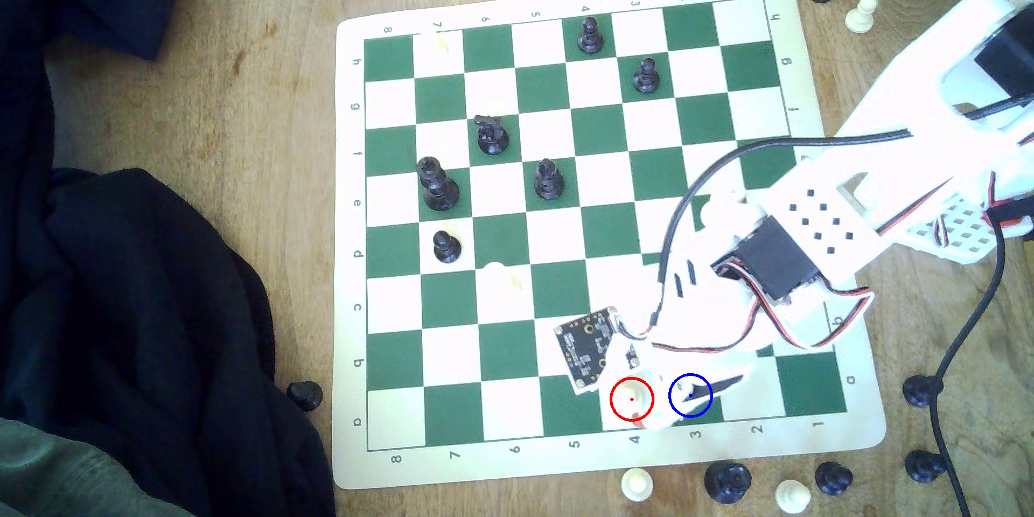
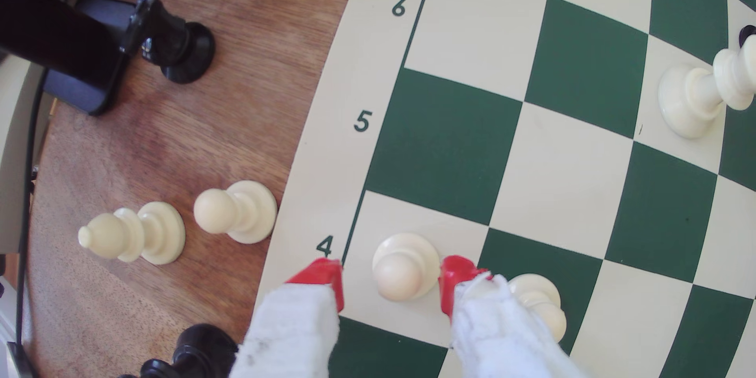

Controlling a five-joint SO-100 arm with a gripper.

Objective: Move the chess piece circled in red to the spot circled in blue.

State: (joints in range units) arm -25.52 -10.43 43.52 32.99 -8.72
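While the gripper (image 2: 392,286) straddles the small cream-white plastic pawn (image 2: 403,266), its red-tipped white fingers (image 2: 454,280) stand spread, not yet pinching.

Nearest the pawn, one red tip sits just beside its base and the other stands a little apart by the printed 4, so the pawn lies between them, upright on its white edge square (image 1: 631,399). Just beside the pawn, on the far side of the closer tip, another cream-white piece (image 2: 540,300) stands on a dark green square (image 1: 690,395). Farther off is the green-and-cream board (image 2: 572,75).
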